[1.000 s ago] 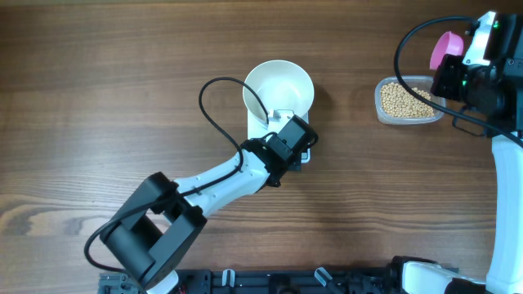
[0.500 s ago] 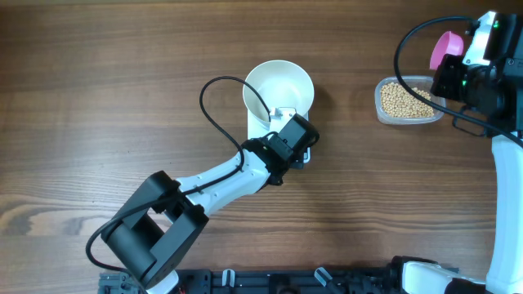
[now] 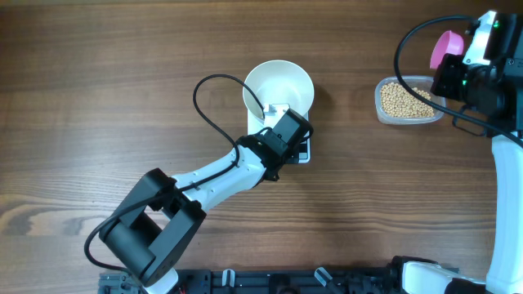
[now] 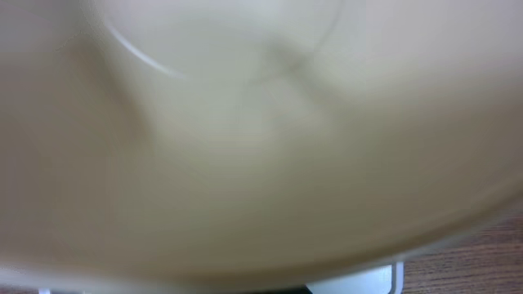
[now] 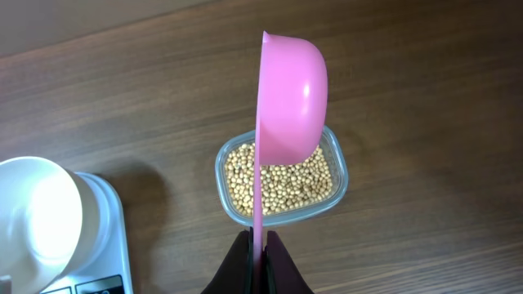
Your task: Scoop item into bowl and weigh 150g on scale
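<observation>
The shut left tool (image 3: 288, 131), seemingly empty, is over the near panel of the flat white square scale (image 3: 302, 152); on it stands the deep white round bowl (image 3: 286, 82), empty; far right, the right tool (image 5: 258, 245) clamps a pink plastic scoop (image 5: 290, 90) above small tan beans (image 5: 282, 184) in a clear plastic container (image 5: 337, 167); I judge scooping not begun; next, dip and fill.

bowl (image 3: 279, 86) on scale (image 5: 105, 233), beans (image 3: 406, 99) in container (image 3: 409, 120), well to the right
</observation>
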Motion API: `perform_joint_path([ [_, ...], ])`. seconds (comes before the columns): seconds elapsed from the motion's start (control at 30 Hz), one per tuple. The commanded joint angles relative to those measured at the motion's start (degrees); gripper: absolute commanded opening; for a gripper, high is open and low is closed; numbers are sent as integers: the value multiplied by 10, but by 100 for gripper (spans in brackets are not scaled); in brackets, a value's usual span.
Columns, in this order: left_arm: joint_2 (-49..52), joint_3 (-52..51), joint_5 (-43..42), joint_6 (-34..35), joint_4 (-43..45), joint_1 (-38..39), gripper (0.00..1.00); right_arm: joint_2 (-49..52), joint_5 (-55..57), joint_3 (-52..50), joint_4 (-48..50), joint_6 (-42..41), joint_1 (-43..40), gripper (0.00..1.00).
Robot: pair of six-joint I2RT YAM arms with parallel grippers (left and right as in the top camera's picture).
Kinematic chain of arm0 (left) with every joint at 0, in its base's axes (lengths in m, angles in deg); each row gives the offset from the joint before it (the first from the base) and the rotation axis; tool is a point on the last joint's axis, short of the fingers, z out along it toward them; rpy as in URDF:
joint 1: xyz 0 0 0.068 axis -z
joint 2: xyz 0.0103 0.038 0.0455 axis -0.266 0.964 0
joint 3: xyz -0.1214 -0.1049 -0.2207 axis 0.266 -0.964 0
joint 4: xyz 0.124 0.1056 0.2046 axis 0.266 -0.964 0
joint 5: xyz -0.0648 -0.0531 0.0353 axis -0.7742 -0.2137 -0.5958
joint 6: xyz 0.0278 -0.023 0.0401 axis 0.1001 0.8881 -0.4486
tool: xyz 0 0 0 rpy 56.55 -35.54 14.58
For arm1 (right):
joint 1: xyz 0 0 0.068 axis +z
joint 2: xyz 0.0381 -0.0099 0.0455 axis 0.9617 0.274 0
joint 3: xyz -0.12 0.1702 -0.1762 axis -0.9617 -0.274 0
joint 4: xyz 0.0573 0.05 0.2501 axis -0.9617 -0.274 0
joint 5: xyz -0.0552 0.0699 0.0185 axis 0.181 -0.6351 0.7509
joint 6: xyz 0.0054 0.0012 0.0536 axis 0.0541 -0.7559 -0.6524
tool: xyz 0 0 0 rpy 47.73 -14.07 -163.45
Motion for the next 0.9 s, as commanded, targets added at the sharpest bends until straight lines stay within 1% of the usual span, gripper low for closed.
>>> perform_joint_path([
  [0.0,11,-3,-10,-1,-2,-1,4,0,10,9,5,10,-2,4],
  [0.23,12,-4,-11,-1,-2,-1,4,0,10,9,8,10,-2,4],
  [0.4,16,-6,-31,-1,-3,-1,4,0,10,9,8,10,-2,4],
  [0.87,21,-6,-31,-1,-2,-1,4,0,10,9,8,10,-2,4],
])
